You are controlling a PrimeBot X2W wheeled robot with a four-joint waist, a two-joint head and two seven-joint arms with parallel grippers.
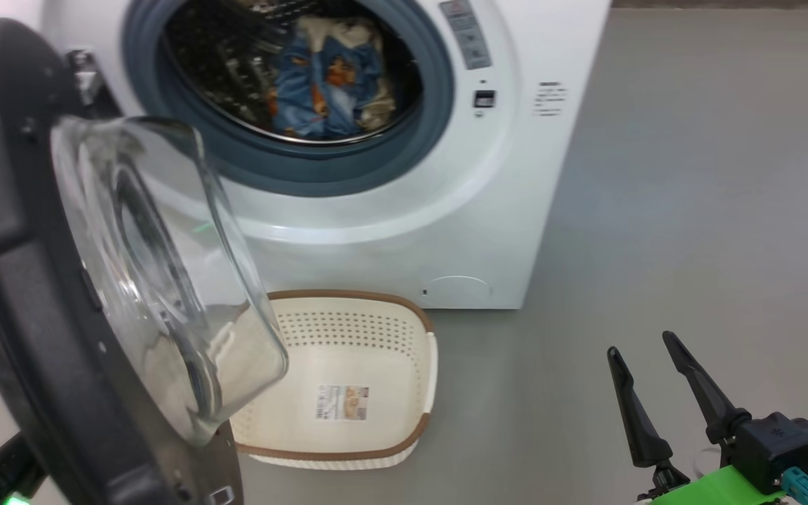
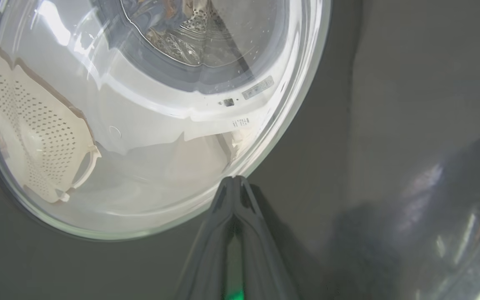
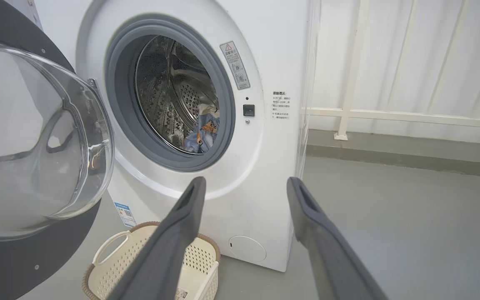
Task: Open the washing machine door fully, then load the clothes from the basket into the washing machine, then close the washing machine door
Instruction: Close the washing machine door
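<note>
Washing machine door (image 1: 18, 294) is swung open and takes up the left of the head view, glass bowl (image 1: 165, 280) bulging toward frame centre, metal hinge (image 1: 81, 73) at upper left. Washing machine (image 1: 460, 210) sits top centre, opening uncovered, grey-blue gasket (image 1: 292, 165) ringing the drum.

Clothes (image 1: 330, 84): blue printed bundle with some cream cloth, lying inside the drum, top centre of the head view.

Basket (image 1: 348, 296): on the grey floor (image 1: 691, 210) just in front of the machine, lower centre, its left part seen through the glass bowl. Paper label (image 1: 342, 402) on its bottom is exposed.

Left tool (image 2: 234, 180): closed, fingertips pressed together with nothing between them. In the left wrist view the tips sit at bottom centre, against the door's black outer ring right at the edge of the glass. Actual contact with the door: cannot tell.

Right tool (image 1: 639, 344): open, fingers spread and empty, lower right of the head view over bare floor, well apart from basket and door. The right wrist view looks between its fingers at the machine front.
</note>
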